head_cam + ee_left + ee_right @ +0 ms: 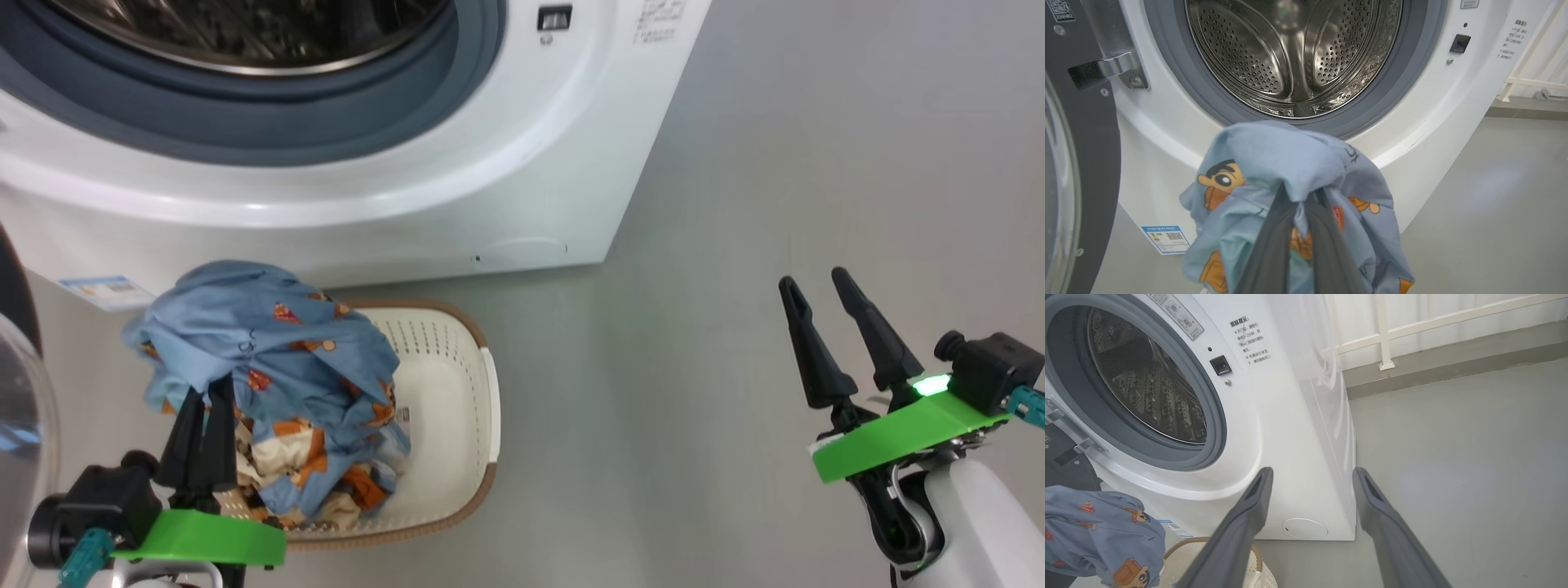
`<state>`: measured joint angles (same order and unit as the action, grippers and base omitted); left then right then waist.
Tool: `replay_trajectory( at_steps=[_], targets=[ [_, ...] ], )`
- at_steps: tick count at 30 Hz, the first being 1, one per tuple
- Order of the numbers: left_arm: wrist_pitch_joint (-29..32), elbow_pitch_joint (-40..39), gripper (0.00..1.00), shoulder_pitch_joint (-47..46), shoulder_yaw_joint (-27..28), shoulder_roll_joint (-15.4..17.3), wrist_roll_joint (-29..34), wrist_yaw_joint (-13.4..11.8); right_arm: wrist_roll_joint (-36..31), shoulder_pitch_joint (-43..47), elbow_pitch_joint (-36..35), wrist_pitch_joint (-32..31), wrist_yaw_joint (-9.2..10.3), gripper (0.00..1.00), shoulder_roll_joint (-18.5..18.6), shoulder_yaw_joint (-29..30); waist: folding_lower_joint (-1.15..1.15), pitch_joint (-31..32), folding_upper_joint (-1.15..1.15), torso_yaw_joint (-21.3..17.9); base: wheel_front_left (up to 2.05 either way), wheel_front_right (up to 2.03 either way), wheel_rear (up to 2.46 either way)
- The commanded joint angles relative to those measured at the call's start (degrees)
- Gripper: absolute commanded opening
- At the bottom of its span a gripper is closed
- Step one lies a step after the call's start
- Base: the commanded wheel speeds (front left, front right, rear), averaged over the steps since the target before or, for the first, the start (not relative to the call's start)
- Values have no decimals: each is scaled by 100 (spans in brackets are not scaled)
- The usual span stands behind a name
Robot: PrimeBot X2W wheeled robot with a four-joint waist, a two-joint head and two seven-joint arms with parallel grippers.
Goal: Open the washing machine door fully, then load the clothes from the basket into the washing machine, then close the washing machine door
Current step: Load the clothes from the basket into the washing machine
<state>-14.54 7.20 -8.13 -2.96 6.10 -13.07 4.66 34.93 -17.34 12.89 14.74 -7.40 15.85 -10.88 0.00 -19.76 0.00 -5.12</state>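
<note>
My left gripper [214, 392] is shut on the clothes [261, 351], a light blue bundle with orange and cream cartoon patches, lifted above the cream basket [457, 392]. In the left wrist view the clothes [1290, 175] drape over my fingers [1274, 237] just below the steel drum's mouth. The washing machine [392, 163] stands open in front, its drum [1294, 53] bare. The washing machine door [1077, 163] is swung out at the left, its glass bowl [20, 425] at the head view's left edge. My right gripper [824, 286] is open over bare floor, right of the machine.
More patterned cloth [326, 482] lies in the basket's left half. A blue energy sticker [106, 290] and a round white flap [1304, 528] mark the machine's lower front. Grey floor [775, 163] stretches right of the machine. A white railing [1384, 335] runs along the far wall.
</note>
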Motion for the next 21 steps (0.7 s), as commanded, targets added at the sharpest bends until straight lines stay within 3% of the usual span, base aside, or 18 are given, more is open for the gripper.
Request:
replay_trajectory(
  at_steps=[1,21],
  targets=[
    [-46,-157,0,54,223,65,48,13,21,162,-106,26,-9,100,58,-141,0,274,0,25,0,0,0],
    [-46,-241,0,474,334,-51,5,51,51,519,-37,26,-9,100,86,-119,0,1001,0,99,0,0,0]
  ],
)
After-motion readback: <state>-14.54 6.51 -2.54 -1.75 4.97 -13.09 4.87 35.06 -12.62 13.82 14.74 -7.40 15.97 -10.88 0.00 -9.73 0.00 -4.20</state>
